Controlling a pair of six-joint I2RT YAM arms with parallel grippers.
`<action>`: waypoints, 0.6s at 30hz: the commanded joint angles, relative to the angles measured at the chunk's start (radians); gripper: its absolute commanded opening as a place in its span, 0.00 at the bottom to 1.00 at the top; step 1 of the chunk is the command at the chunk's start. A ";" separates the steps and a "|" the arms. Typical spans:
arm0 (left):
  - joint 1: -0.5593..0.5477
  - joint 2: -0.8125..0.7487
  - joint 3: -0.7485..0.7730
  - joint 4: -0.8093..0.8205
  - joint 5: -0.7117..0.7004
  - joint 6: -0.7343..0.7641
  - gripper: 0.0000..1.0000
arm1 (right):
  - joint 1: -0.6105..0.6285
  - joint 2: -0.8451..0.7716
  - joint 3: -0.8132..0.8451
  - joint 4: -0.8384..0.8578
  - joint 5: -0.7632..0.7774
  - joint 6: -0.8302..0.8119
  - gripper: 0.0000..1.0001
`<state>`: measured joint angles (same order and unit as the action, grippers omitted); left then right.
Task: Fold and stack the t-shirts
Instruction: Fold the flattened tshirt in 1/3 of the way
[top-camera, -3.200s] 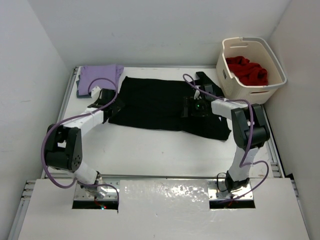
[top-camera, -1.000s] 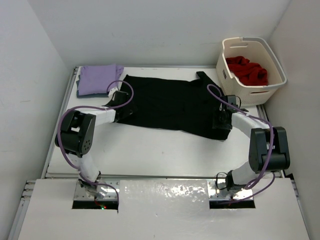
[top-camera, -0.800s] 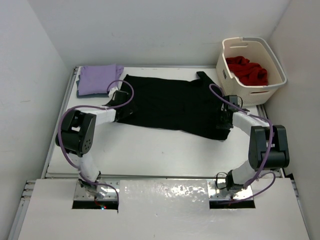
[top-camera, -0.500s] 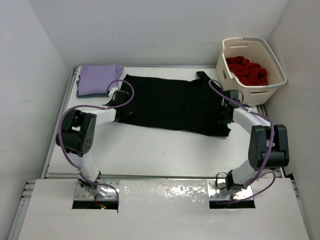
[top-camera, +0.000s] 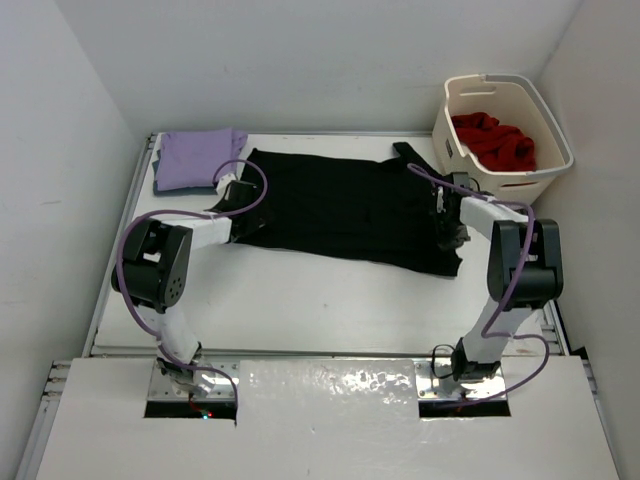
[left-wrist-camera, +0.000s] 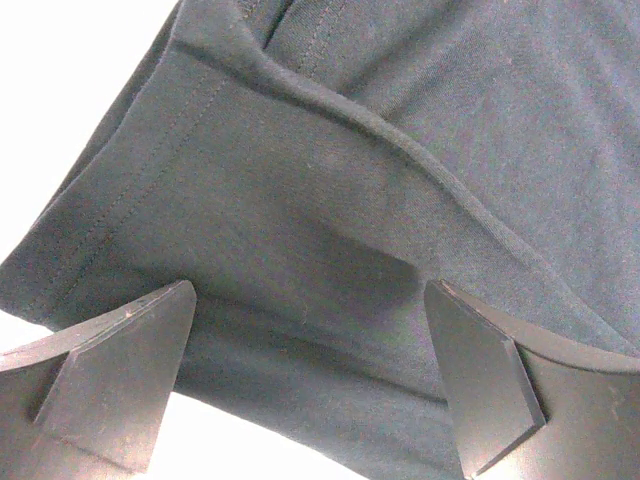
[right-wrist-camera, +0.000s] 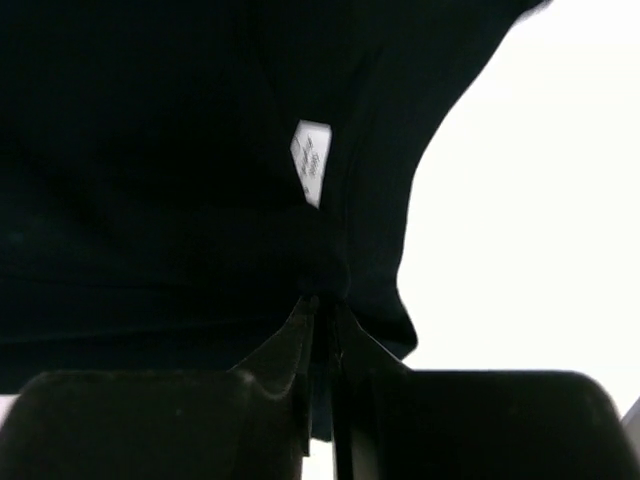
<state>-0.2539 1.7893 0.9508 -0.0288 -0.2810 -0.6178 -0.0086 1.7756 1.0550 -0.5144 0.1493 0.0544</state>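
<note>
Black t-shirt (top-camera: 340, 210) lies flat on the surface (top-camera: 300, 290), long axis left-right. Right pincer (right-wrist-camera: 320, 300) is clamped on its right edge. Left pincer (left-wrist-camera: 308, 300) is wide open, straddling the left-end hem, not gripping. Each arm sits at its own end; left grab likely next.

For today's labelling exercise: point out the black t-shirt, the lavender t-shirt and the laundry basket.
black t-shirt (top-camera: 340, 210): top view, its middle.
lavender t-shirt (top-camera: 195, 158): top view, its middle.
laundry basket (top-camera: 497, 180): top view, near wall.

Table (top-camera: 300, 300) carries spread black t-shirt (top-camera: 340, 205) — and folded stack (top-camera: 195, 160).
</note>
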 joint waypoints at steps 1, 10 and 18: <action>0.025 0.036 -0.027 -0.080 -0.035 0.000 1.00 | -0.027 0.030 0.043 -0.090 0.059 -0.031 0.10; 0.025 -0.004 -0.035 -0.076 -0.014 0.004 1.00 | -0.025 -0.120 0.050 -0.056 -0.065 -0.008 0.64; 0.024 -0.016 -0.047 -0.056 0.019 0.001 1.00 | 0.053 -0.271 -0.096 0.190 -0.338 0.105 0.99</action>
<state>-0.2470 1.7798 0.9386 -0.0250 -0.2810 -0.6170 0.0162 1.5066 1.0142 -0.4541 -0.0219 0.0856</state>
